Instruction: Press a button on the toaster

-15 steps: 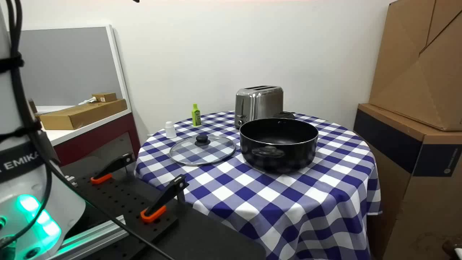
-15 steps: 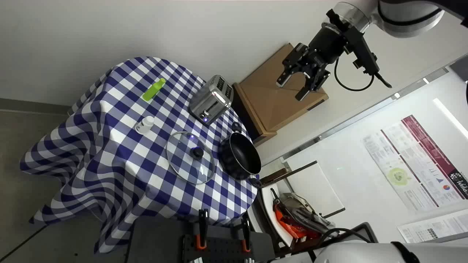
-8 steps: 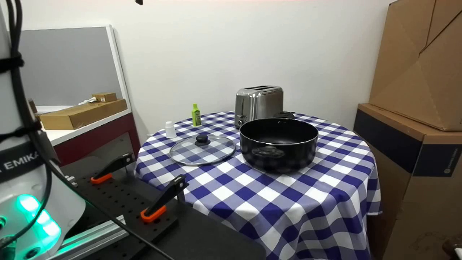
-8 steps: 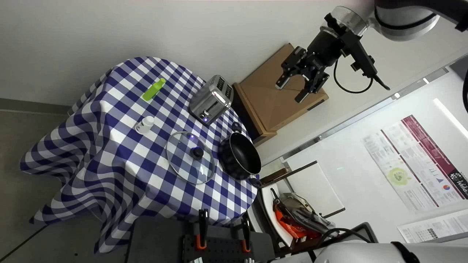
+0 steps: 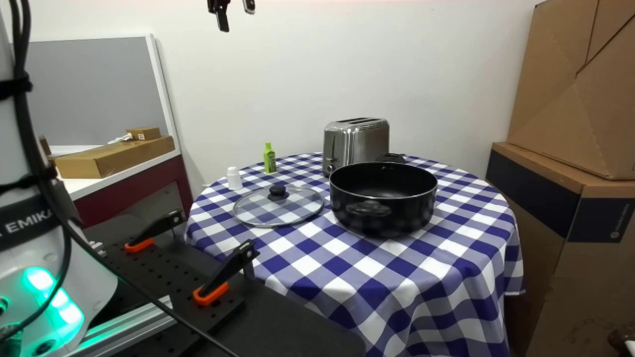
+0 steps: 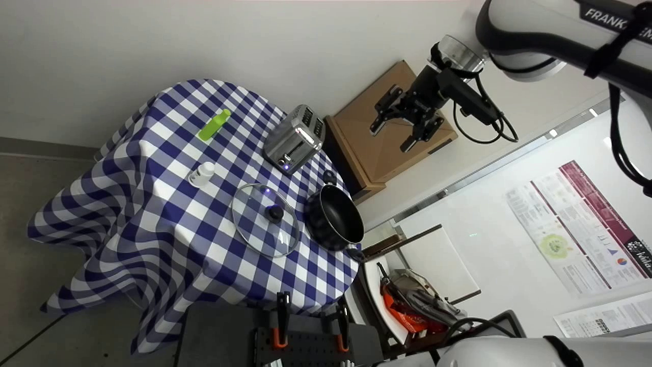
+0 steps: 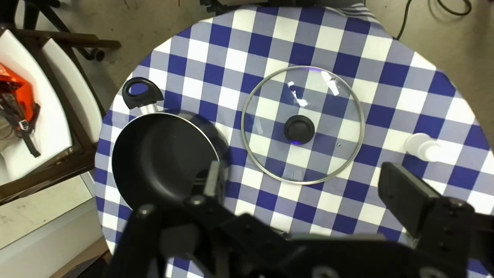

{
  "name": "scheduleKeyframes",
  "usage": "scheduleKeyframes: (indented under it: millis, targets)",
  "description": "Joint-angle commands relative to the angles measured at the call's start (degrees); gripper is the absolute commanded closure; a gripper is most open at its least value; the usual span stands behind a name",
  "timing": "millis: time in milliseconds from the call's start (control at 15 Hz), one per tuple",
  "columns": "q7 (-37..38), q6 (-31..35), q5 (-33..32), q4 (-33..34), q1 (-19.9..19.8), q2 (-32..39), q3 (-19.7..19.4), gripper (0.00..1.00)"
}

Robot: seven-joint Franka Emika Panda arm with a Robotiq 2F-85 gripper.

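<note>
The toaster point(image 5: 356, 141) is a shiny silver box standing upright at the back of the checked table; it also shows in an exterior view point(image 6: 293, 143). Its narrow end has a lever slot, a knob point(image 6: 282, 161) and a small blue-violet light. The pot hides part of its lower side in an exterior view. My gripper point(image 6: 390, 139) is open and empty, high above the table and well apart from the toaster. Its fingertips show at the top of an exterior view point(image 5: 236, 21). In the wrist view the fingers point(image 7: 300, 166) stand wide apart; the toaster is not clearly visible there.
A black pot point(image 5: 383, 213) stands beside the toaster, with a glass lid point(image 5: 278, 208) lying flat near it. A white bottle point(image 5: 234, 178) and a green bottle point(image 5: 269, 158) stand left. Cardboard boxes point(image 5: 555, 218) rise at the right. Two clamps point(image 5: 225, 272) sit on the black mount.
The arm and gripper have moved down and forward over the table. The open fingers have come into sight at the top of an exterior view. The toaster and other objects have not moved.
</note>
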Motion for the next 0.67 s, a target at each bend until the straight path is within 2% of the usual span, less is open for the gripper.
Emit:
scheduleKeyframes:
  millis: [0,200,600]
  targets:
    - [4.34,5.33,-3.34,-2.30,-1.05,2.14,-1.22,0.00]
    - [6.80,10.06,-5.44,-3.45,-2.30,5.38,-2.73,0.00]
    - [6.49,21.66,-8.47,-3.78,-3.52,11.98,-6.49,0.00]
